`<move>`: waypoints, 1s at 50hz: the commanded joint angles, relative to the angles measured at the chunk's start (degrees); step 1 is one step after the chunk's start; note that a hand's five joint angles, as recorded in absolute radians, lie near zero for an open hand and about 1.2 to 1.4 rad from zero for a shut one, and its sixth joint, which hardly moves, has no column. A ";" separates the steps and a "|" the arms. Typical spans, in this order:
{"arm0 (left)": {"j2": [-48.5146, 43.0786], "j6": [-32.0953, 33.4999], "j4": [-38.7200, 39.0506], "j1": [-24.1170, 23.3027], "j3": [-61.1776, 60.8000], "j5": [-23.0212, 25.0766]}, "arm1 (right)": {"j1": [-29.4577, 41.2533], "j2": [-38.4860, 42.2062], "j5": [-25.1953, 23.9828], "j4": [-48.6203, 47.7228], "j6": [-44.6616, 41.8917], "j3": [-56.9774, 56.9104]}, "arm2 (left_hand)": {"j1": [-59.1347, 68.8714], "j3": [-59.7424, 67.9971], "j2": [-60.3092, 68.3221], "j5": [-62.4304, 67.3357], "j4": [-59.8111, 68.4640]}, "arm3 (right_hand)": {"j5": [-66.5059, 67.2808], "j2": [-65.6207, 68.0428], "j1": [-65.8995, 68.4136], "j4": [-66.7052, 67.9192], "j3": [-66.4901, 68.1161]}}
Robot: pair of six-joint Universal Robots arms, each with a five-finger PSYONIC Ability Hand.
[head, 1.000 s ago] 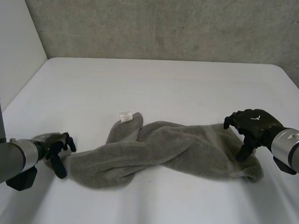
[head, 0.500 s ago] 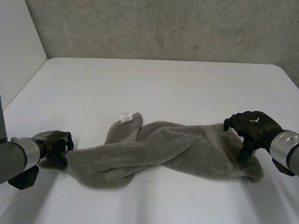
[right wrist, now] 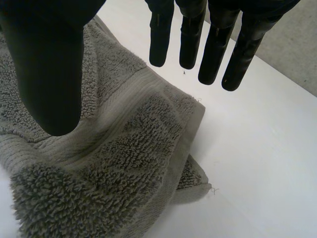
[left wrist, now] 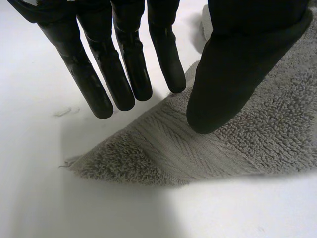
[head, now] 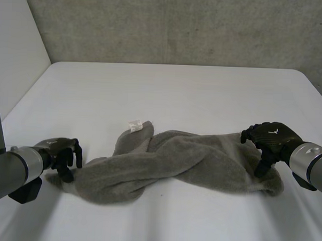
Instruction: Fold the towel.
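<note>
A grey-green terry towel [head: 175, 161] lies bunched and twisted across the middle of the white table [head: 178, 89], not yet folded. The black left hand [head: 59, 154] hangs open over the towel's left corner, gripping nothing. The black right hand [head: 270, 138] is spread over the right end, also empty. The step in hand looks like grasping. Next, each hand should pinch a corner and draw the towel flat.

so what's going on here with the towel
A two-armed robot is working on a grey towel that lies bunched and twisted in a long heap on the white table. Its left hand is at the towel's corner on its own side and its right hand is over the opposite end, both open, gripping nothing. No fold is made yet.
</note>
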 commanded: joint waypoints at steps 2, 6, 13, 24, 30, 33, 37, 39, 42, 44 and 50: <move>-1.01 0.00 -0.07 0.09 0.12 0.02 | -0.04 0.15 0.20 -0.49 0.00 0.05 | 8.82 8.83 8.83 9.07 8.86 | 0.61 -0.75 2.09 0.40 -0.19; -1.88 0.00 0.10 0.70 0.20 -0.07 | -0.04 0.23 0.20 -0.40 0.00 0.13 | -4.92 -4.90 -4.91 -4.67 -4.88 | 0.61 -0.75 2.09 0.40 -0.19; -1.97 0.00 1.33 1.84 0.64 -0.42 | 0.05 0.32 0.29 -0.49 0.00 0.22 | -10.03 -10.01 -10.02 -9.77 -9.98 | 0.61 -0.75 2.09 0.40 -0.19; -1.88 0.09 0.90 2.28 -0.24 -0.68 | 0.14 0.41 0.29 -0.49 0.00 0.31 | -8.68 -8.66 -8.67 -8.42 -8.64 | 0.61 -0.75 2.09 0.40 -0.19; -2.15 0.00 0.90 1.85 -1.20 -0.42 | 0.14 0.41 0.29 -0.49 0.00 0.31 | -7.50 -7.49 -7.49 -7.25 -7.46 | 0.61 -0.75 2.09 0.40 -0.19; -2.50 0.00 0.90 1.58 -1.29 -0.42 | 0.23 0.41 0.29 -0.49 0.00 0.40 | -6.49 -6.48 -6.49 -6.24 -6.45 | 0.61 -0.75 2.09 0.40 -0.19; -3.38 0.00 0.90 1.49 -1.29 -0.51 | 0.23 0.67 0.29 -0.49 0.00 0.49 | 2.09 2.11 2.10 2.34 2.13 | 0.61 -0.75 2.09 0.40 -0.19; -3.47 0.09 1.07 1.23 -1.29 -0.50 | 0.23 0.67 0.29 -0.49 0.00 0.40 | 21.01 21.03 21.02 21.27 21.05 | 0.61 -0.75 2.09 0.40 -0.19; -2.51 0.09 1.60 0.97 -1.12 -0.59 | 0.23 0.67 0.29 -0.49 0.00 0.40 | 33.99 34.01 34.00 34.24 34.03 | 0.61 -0.75 2.09 0.40 -0.19; -2.33 0.09 2.12 0.70 -0.85 -0.59 | 0.23 0.67 0.29 -0.49 -0.09 0.40 | 34.03 34.04 34.03 34.28 34.07 | 0.61 -0.75 2.09 0.40 -0.19; 2.23 0.18 4.32 0.35 -0.32 -0.59 | 0.14 0.59 0.37 -0.49 -0.18 0.05 | 34.03 34.04 34.03 34.28 34.07 | 2.79 1.43 4.27 2.57 1.99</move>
